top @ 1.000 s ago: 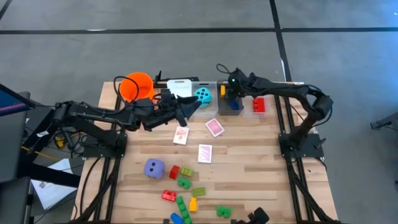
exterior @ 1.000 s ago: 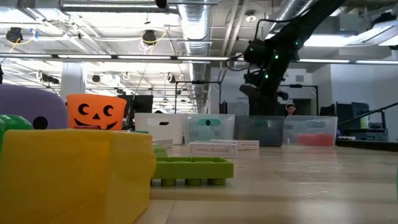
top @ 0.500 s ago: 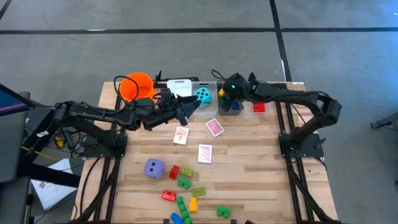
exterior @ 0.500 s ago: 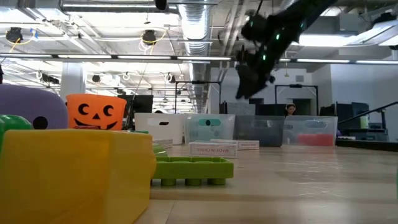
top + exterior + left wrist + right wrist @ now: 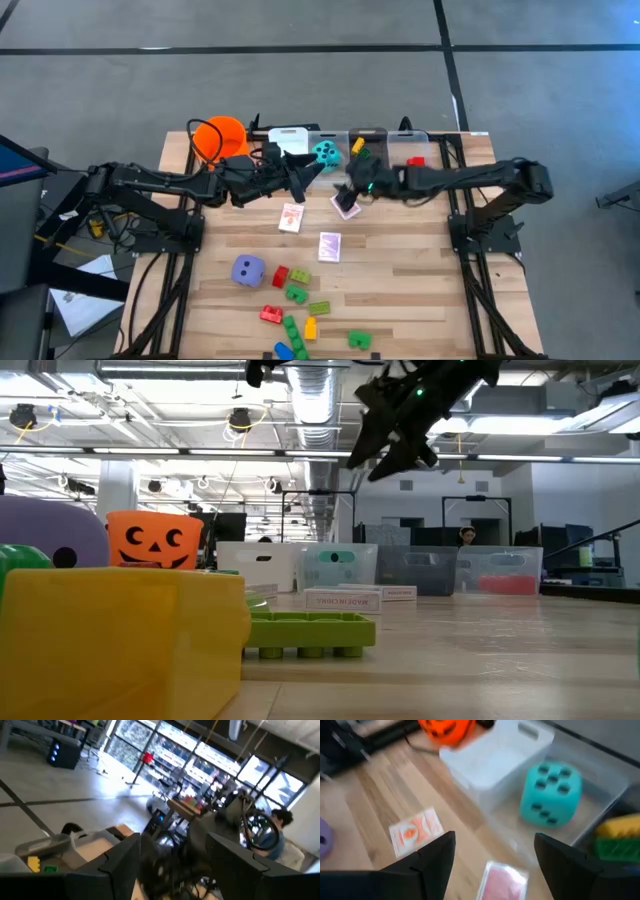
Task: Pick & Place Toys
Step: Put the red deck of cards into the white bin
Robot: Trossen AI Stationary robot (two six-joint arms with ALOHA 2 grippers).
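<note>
My right gripper (image 5: 347,192) (image 5: 495,865) hangs open above a pink-backed card (image 5: 346,206) (image 5: 502,879) that lies flat on the table in front of the bins. My left gripper (image 5: 308,175) (image 5: 172,865) is open and raised, in front of the white bin (image 5: 290,138). A teal die (image 5: 325,152) (image 5: 551,794) sits in a clear bin. Yellow and green bricks (image 5: 358,148) lie in the bin beside it, a red brick (image 5: 415,160) in another. Two more cards (image 5: 291,217) (image 5: 330,246), a purple die (image 5: 248,270) and loose bricks (image 5: 295,310) lie on the table.
An orange bucket (image 5: 220,138) stands at the far left corner, next to the row of bins along the far edge. The two grippers are close together over the middle of the table. Bare wood (image 5: 420,260) lies to the right of the cards and bricks.
My right gripper has swung from above the right-hand bins toward the table's left and near side, rising clearly. It now hangs over the pink card. My left gripper has stayed where it was.
</note>
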